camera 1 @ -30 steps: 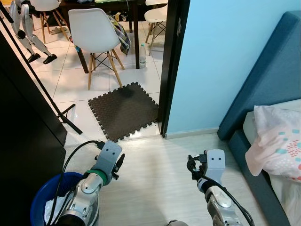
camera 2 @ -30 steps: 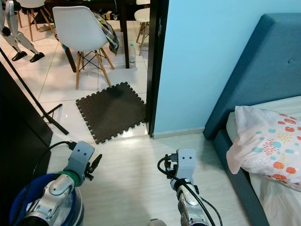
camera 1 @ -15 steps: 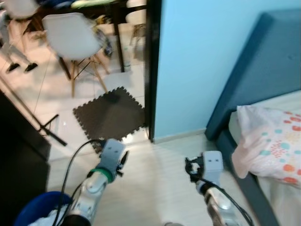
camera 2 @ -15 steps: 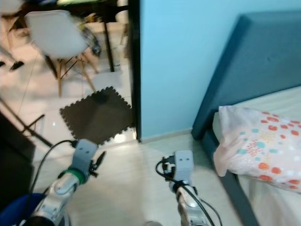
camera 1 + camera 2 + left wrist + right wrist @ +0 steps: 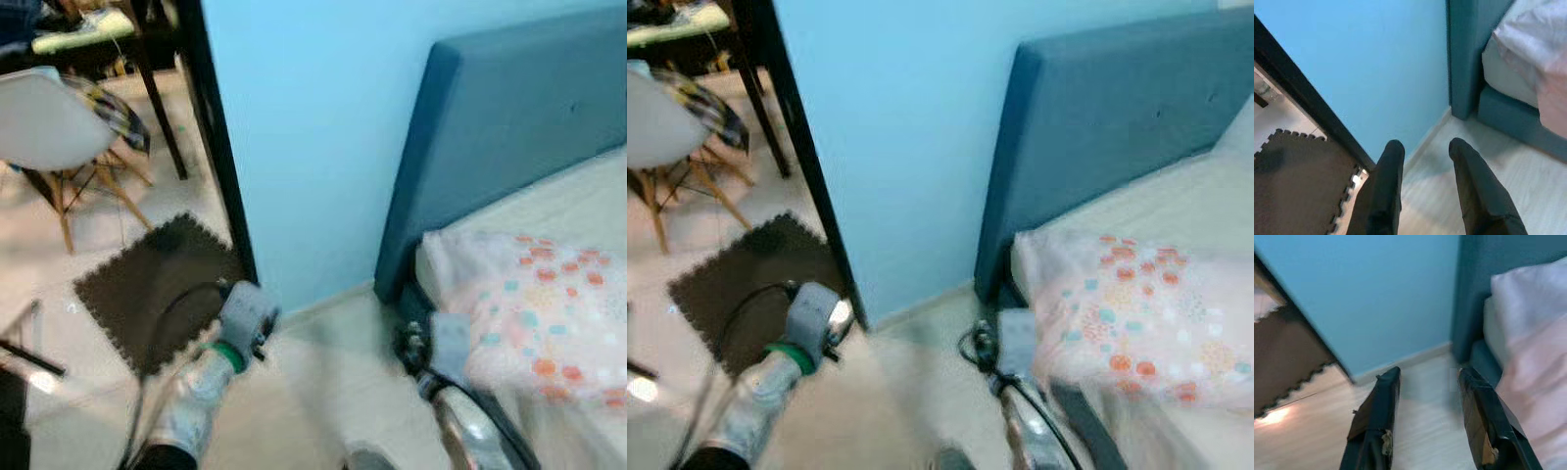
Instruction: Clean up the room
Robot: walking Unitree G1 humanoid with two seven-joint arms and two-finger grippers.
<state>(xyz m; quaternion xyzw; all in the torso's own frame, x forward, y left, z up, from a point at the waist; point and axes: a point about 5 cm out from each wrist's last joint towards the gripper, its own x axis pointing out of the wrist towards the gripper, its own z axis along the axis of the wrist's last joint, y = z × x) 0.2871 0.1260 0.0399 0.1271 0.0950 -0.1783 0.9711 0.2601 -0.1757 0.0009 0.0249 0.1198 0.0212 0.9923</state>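
Observation:
The head views are blurred. A white pillow [image 5: 534,318] with coloured dots lies at the head of a bed with a tall blue headboard [image 5: 509,127], on my right. My left gripper [image 5: 1425,147] hangs open over the pale wood floor near the door frame, with nothing between its fingers. My right gripper [image 5: 1427,374] is open too, low over the floor beside the bed's blue base [image 5: 1479,357], just short of the pillow [image 5: 1528,333]. Both silver arms reach forward, left arm [image 5: 211,377] and right arm [image 5: 460,421].
A light blue wall [image 5: 313,127] stands straight ahead. A black door frame [image 5: 220,166] on the left opens onto a tiled room with a dark foam mat [image 5: 152,289], a white chair [image 5: 44,122] and a dark table [image 5: 88,39].
The camera has swung right: the blue bucket and dark cabinet have left the picture, and the bed and pillow have come nearer the middle. Both grippers stay open as before.

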